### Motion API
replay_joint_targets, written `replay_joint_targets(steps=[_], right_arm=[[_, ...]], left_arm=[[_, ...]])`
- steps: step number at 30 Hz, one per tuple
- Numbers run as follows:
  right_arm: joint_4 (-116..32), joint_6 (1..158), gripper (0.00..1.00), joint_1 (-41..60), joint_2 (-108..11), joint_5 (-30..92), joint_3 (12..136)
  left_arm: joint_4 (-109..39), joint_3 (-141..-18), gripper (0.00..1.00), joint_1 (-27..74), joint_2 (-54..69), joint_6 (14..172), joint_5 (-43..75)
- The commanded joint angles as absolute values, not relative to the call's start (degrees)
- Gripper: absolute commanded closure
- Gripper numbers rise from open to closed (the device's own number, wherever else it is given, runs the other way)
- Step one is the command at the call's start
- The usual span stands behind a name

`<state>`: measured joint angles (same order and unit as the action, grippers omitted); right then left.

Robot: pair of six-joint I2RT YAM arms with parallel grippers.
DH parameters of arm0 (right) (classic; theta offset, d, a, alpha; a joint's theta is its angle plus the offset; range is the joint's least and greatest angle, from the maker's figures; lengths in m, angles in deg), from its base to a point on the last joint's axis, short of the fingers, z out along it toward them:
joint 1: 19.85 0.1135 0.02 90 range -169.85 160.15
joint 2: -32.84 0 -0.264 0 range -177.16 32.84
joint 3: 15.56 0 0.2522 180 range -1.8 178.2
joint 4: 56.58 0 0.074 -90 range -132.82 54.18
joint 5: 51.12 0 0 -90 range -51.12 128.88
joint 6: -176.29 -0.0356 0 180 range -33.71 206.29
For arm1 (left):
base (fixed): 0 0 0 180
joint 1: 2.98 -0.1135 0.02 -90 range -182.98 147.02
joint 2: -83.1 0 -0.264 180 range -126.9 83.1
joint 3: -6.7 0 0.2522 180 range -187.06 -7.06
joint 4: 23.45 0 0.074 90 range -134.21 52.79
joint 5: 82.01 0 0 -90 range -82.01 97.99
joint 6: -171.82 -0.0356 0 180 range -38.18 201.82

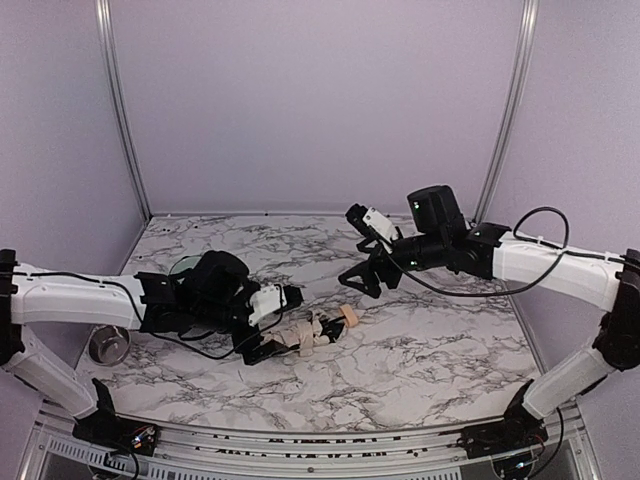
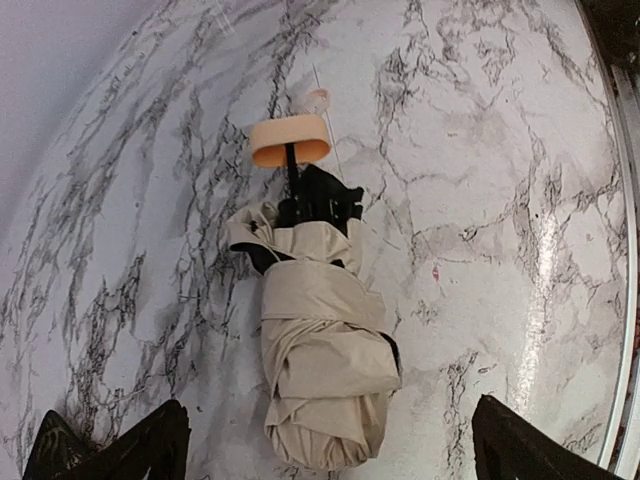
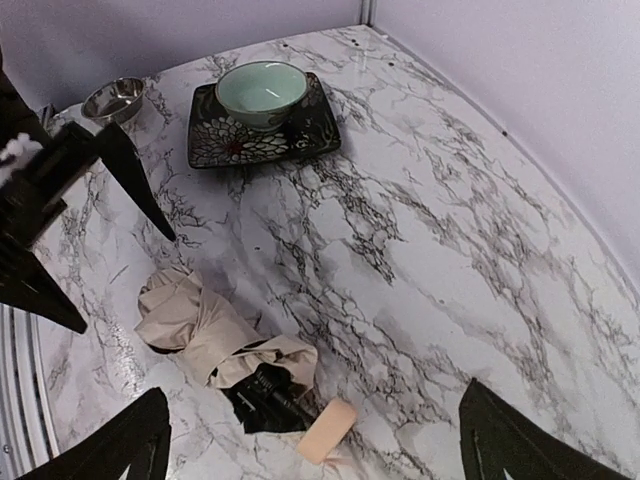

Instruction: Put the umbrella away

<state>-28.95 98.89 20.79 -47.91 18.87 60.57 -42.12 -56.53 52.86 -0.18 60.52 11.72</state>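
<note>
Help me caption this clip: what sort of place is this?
Probably a robot test cell: lilac walls on aluminium posts, a marble-patterned table, left arm and right arm mounted at its edge.

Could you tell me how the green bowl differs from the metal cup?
The bowl is pale green and wider; the cup is shiny metal and smaller. The bowl sits on a dark floral plate; the cup stands directly on the table. Both are upright.
</note>
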Motion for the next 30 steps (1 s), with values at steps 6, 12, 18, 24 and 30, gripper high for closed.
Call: replay_joint_targets(steps=[6, 12, 18, 24, 30], right_arm=[[-1.66, 130.32, 0.00, 32.57, -73.86, 21.95, 86.30], [9.91, 134.33, 0.00, 34.91, -89.98, 23.31, 104.52], [17.50, 134.72, 0.03, 36.01, -99.78, 26.82, 110.79], [16.96, 132.75, 0.20, 37.72, -105.27, 28.78, 115.39], [15.76, 131.81, 0.69, 38.81, -103.17, 28.50, 115.90]], left_arm=[[-32.67, -47.66, 0.01, 47.47, 18.53, 74.50, 3.92], [-32.54, -44.96, 0.01, 47.03, 21.47, 75.17, 1.19], [-33.08, -44.63, 0.01, 46.92, 21.32, 73.69, 2.41], [-32.65, -44.71, 0.01, 46.94, 20.95, 72.86, 2.49], [-32.95, -44.86, 0.01, 46.87, 21.19, 72.92, 0.96]])
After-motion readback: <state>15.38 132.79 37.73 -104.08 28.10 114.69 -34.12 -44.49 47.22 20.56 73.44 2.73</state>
